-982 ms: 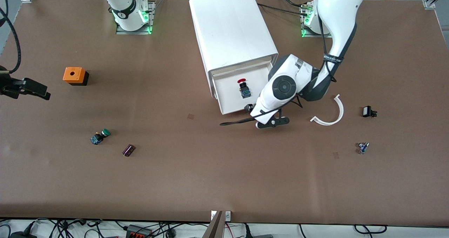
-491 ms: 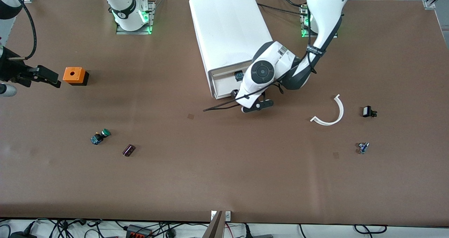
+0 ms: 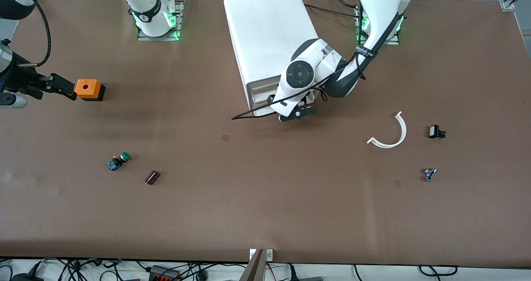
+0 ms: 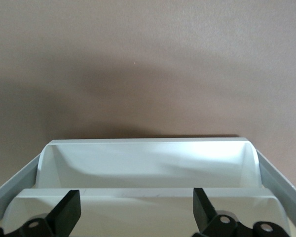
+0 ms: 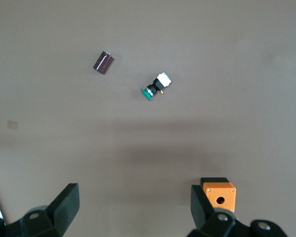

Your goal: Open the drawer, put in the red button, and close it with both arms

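The white cabinet [image 3: 274,32] stands between the two bases. Its top drawer [image 4: 148,165] is pushed in, about flush with the cabinet front [image 3: 259,96]. The red button is hidden. My left gripper [image 4: 135,215] sits right at the drawer's moulded front, open, with one finger [image 4: 69,212] on either side of the handle recess and nothing gripped. The left arm's hand [image 3: 299,76] covers most of the cabinet front in the front view. At the right arm's end of the table my right gripper [image 3: 65,89] hangs open and empty beside the orange cube [image 3: 88,89].
A green-capped button [image 3: 119,161] and a dark cylinder [image 3: 152,177] lie nearer the front camera than the cube. Toward the left arm's end lie a white curved strip [image 3: 390,132], a small black part [image 3: 435,132] and a tiny blue part [image 3: 429,174].
The left hand has pushed the open drawer back into the cabinet, and the red button has gone out of sight. The right gripper has drifted toward the orange cube.
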